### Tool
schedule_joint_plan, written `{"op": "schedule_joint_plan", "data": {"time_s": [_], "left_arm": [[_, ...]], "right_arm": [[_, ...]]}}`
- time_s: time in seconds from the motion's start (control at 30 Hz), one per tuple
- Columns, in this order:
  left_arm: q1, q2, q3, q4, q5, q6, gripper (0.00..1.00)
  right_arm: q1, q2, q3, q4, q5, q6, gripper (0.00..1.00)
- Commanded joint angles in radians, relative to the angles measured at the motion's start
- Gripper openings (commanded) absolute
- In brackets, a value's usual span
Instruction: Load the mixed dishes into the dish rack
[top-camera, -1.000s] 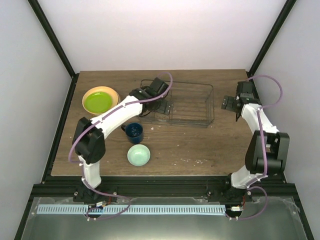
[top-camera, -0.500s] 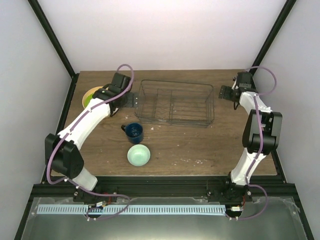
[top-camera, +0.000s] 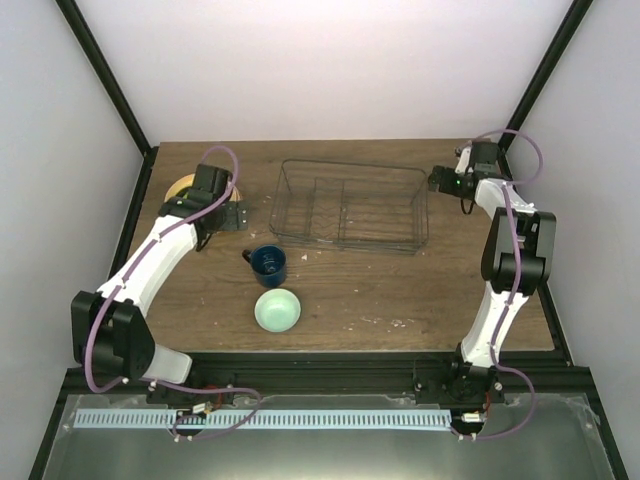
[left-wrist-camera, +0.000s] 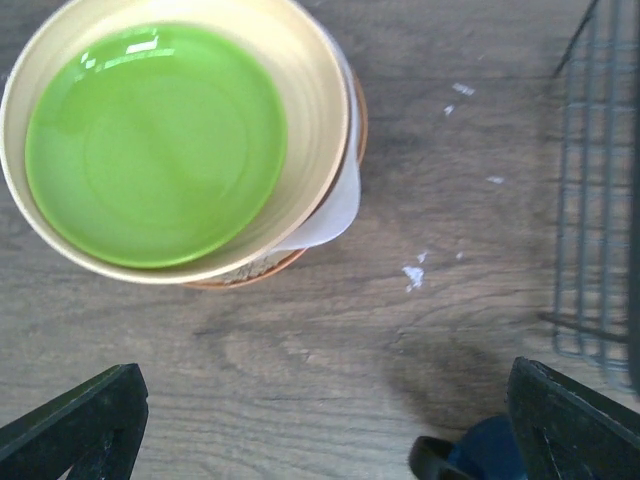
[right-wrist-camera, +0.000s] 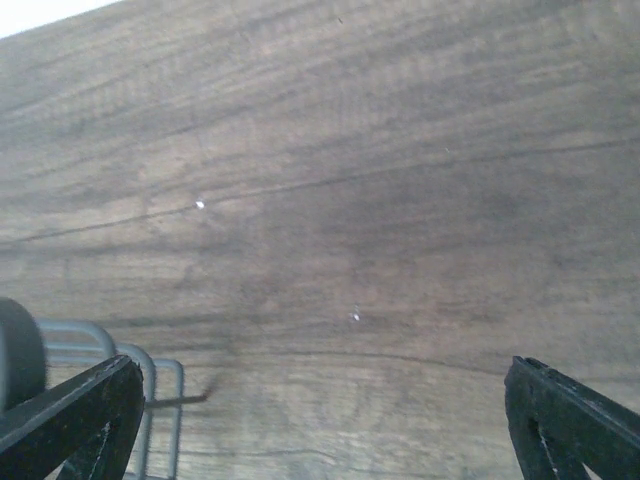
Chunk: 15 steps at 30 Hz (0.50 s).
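In the left wrist view a lime-green plate (left-wrist-camera: 155, 140) lies inside a cream plate (left-wrist-camera: 322, 95), stacked on a peach-orange plate (left-wrist-camera: 250, 277). My left gripper (left-wrist-camera: 325, 440) is open and empty above bare wood just near of this stack. In the top view the left gripper (top-camera: 227, 215) hides most of the stack (top-camera: 178, 187). The dark blue mug (top-camera: 268, 262) and the pale mint bowl (top-camera: 277, 310) stand on the table. The wire dish rack (top-camera: 350, 205) holds nothing. My right gripper (top-camera: 442, 180) is open and empty by the rack's far right corner.
The rack's left side (left-wrist-camera: 595, 200) shows at the right of the left wrist view, and the mug (left-wrist-camera: 480, 455) at its bottom edge. A rack corner (right-wrist-camera: 150, 395) shows low left in the right wrist view. The table's side rails run close to both arms.
My left arm has swung left, from over the rack's left end to the plate stack. My right gripper has moved back and left toward the rack's far right corner.
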Motion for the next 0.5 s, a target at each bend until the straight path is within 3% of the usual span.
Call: {"op": "schedule_joint_plan", "data": {"time_s": [0.0,0.47], "left_arm": [[0.041,-0.028,-0.068,0.045,0.021,0.014,1.0],[0.048,-0.016,-0.078,0.06,0.034,0.005,1.0]], "right_arm": [[0.0,0.025,0.077,0.032,-0.074,-0.009,1.0],[0.03,0.092,0.158,0.019,-0.109,-0.001,1.0]]}}
